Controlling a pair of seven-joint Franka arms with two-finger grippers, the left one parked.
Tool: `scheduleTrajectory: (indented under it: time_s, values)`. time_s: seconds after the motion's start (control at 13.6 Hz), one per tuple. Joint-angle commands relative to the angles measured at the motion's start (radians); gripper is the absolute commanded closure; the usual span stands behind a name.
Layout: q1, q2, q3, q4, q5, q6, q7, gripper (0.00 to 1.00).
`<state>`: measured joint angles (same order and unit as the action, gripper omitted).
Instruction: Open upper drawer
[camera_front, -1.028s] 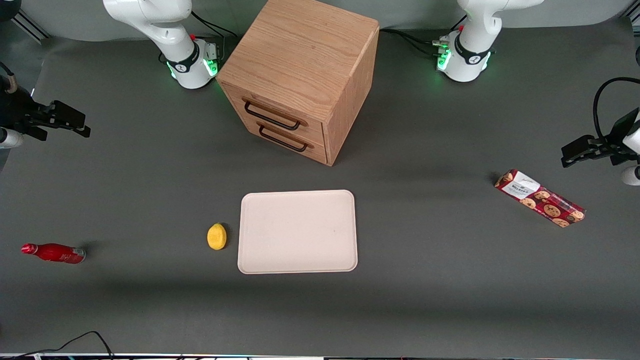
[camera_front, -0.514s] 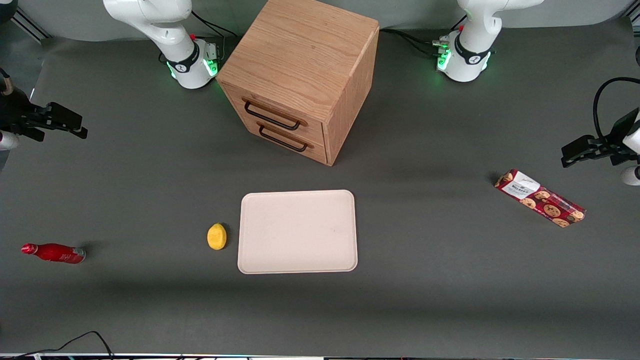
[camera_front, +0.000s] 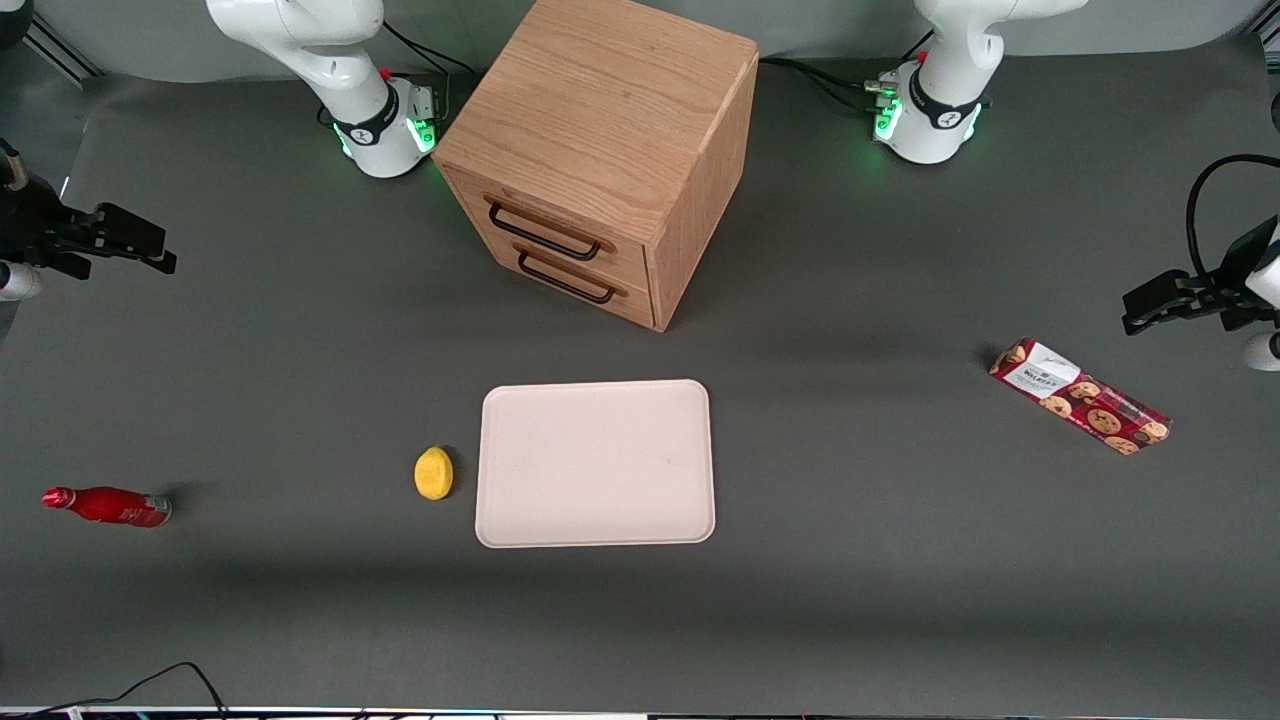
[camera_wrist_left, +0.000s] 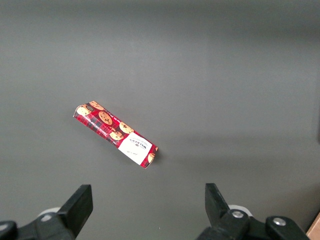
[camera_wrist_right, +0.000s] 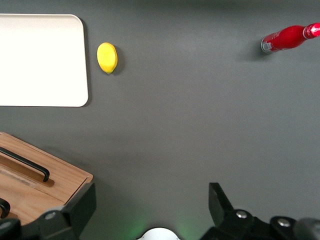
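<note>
Dark grey surface (camera_front: 300, 330) carries the wooden cabinet (camera_front: 600, 130) | upper drawer (camera_front: 560, 225) is fully closed, above its twin | gripper (camera_front: 130, 240) spread, empty, well apart toward your working arm's end | rigid, likely smooth-sliding; grip the thin bar handle (camera_front: 545, 231) mid-span.

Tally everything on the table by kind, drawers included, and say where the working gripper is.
Cabinet: 1
Drawers: 2, upper drawer and lower drawer, both shut
Tray: 1
Lemon: 1
Red bottle: 1
Biscuit pack: 1
Total: 7
Gripper: open, at the working arm's end, off the cabinet.

A robotics lab: grey mat-covered table (camera_front: 850, 600), bench-mounted white arm bases (camera_front: 380, 130), cabling (camera_front: 150, 685).
</note>
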<state>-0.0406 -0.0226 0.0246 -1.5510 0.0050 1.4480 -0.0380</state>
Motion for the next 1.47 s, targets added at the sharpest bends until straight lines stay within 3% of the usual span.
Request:
scheduleTrajectory:
  time_s: [0.0,0.22,0.44,1.03,1.4]
  values:
    - [0.002,0.007,0.021,0.031,0.004,-0.029,-0.022,0.00]
    - [0.046,0.003,0.074,0.035,0.015,-0.093,-0.020,0.00]
    - [0.143,0.001,0.069,0.028,0.098,-0.107,-0.020,0.00]
    - [0.456,0.050,0.058,0.031,0.099,-0.089,-0.008,0.00]
    - [0.548,0.098,0.031,0.029,0.102,-0.054,-0.016,0.00]
